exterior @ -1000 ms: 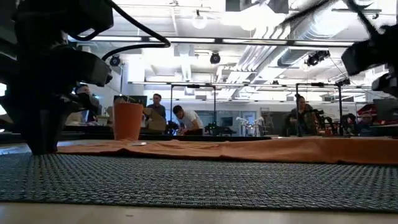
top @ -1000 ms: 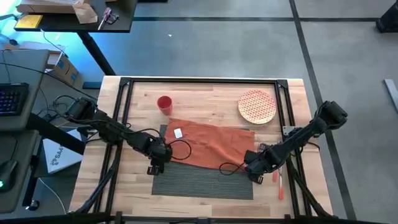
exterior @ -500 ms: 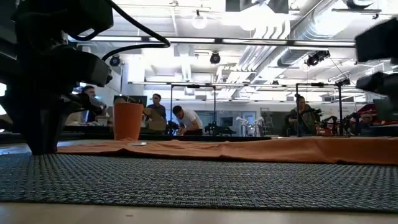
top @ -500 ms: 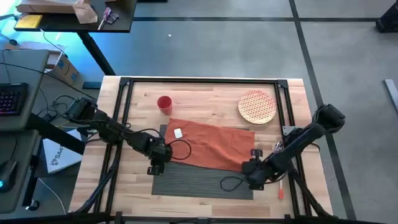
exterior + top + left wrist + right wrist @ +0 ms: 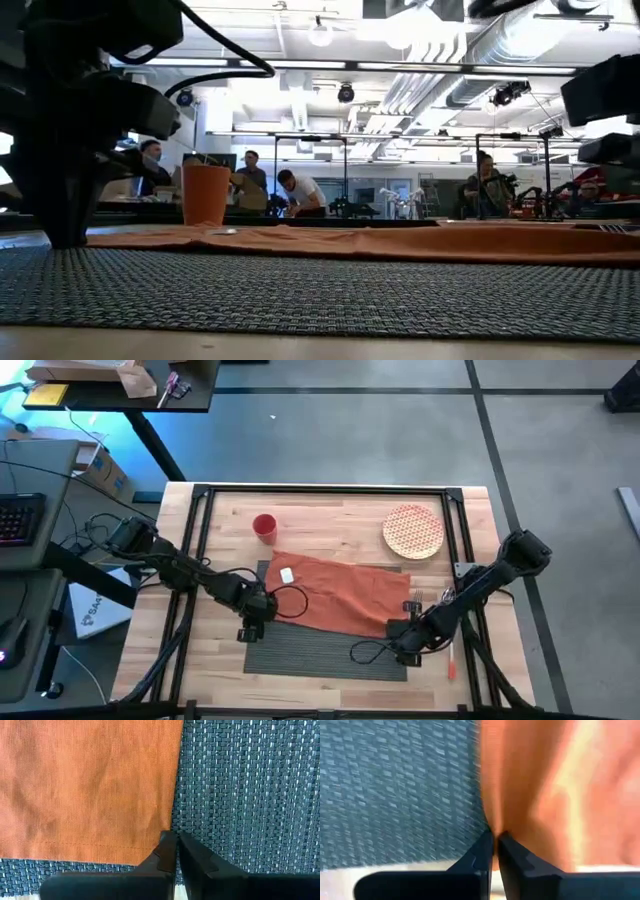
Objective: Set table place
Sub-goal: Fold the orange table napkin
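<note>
Rust-orange cloth napkin (image 5: pixel 340 592) overlapped the dark grey ribbed placemat (image 5: pixel 320 648), lying at six o'clock on the butcher-block table (image 5: pixel 330 525). Left gripper (image 5: pixel 174 840) and right gripper (image 5: pixel 495 839) each pinched a napkin corner.

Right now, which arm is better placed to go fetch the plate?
Right. The right gripper sits at the napkin's right end, on the same side as the plate; the left gripper is across the placemat.
</note>
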Robot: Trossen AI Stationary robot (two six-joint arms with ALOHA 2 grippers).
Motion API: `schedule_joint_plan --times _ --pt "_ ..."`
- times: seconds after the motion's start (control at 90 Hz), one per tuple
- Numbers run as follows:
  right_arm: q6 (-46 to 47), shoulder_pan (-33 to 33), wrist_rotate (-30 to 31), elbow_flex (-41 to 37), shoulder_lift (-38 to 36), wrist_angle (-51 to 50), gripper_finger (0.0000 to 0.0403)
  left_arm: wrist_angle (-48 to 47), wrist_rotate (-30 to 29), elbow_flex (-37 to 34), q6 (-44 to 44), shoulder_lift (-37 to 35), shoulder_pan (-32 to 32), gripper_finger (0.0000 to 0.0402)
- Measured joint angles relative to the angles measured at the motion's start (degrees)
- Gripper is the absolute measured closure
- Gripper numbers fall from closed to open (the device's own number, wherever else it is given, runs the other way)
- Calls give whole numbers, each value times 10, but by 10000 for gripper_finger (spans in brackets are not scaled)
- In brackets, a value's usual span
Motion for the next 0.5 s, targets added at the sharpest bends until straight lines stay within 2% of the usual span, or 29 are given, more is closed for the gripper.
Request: schedule_joint_plan --times 0.256,0.4,0.5 --pt "17 -4 6 60 -92 -97 403 -149 -1 86 34 -63 0 401" --pt "18 -5 37 66 -132 -107 403 -107 -5 84 25 -85 3 400" --pt "18 -15 58 66 -142 -118 403 -57 -1 67 60 -74 5 387"
